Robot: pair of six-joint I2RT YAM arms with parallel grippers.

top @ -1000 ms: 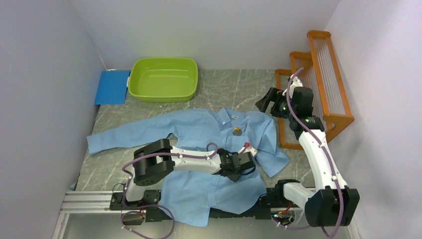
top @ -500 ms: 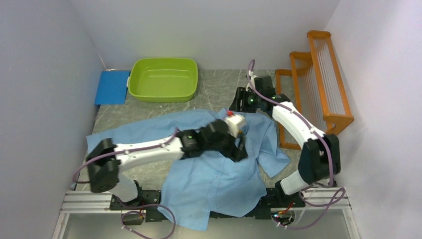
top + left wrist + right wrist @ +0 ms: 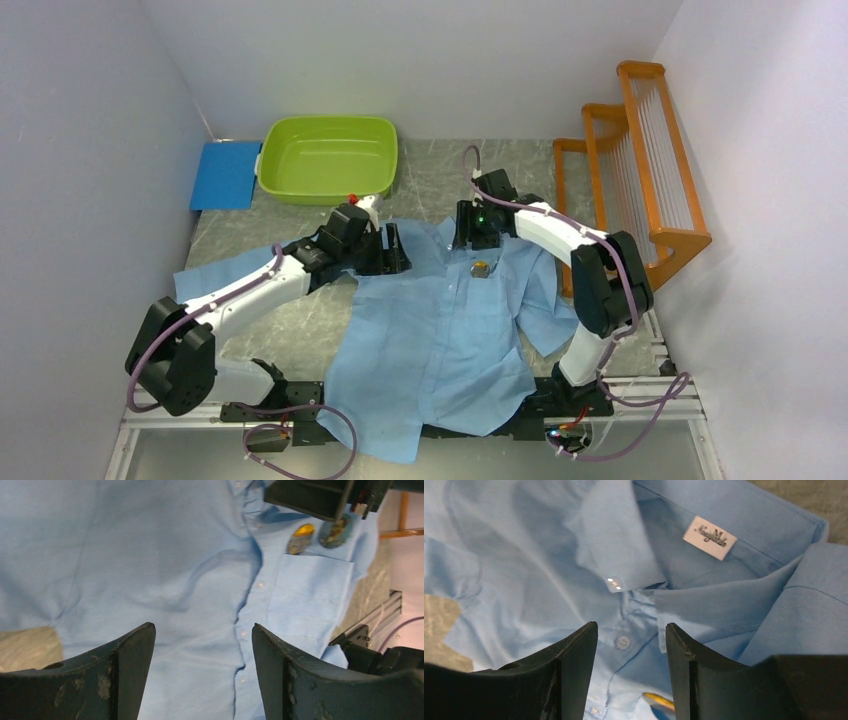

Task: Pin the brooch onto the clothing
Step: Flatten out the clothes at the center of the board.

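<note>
The clothing [image 3: 440, 320], a light blue shirt, lies spread front-up on the table. The brooch [image 3: 481, 267], a small yellow oval, rests on its chest just above the pocket; it shows in the left wrist view as the brooch [image 3: 300, 531], with a darker oval [image 3: 336, 530] beside it. Only the brooch's yellow edge [image 3: 659, 701] shows in the right wrist view. My left gripper [image 3: 392, 250] [image 3: 202, 630] hovers open over the shirt's shoulder, left of the collar, nothing between its jaws. Over the collar [image 3: 624, 555], my right gripper [image 3: 470, 232] [image 3: 631, 627] stands open, just behind the brooch.
A green tub [image 3: 328, 158] and a blue pad [image 3: 225, 174] sit at the back left. An orange rack [image 3: 640, 160] stands along the right wall. Grey marble table [image 3: 430, 175] shows behind the shirt. A white label [image 3: 710, 537] is sewn inside the collar.
My left arm swung from the shirt's chest to its shoulder and its jaws opened. My right arm came from the rack to the collar, jaws narrowing. The brooch stayed put.
</note>
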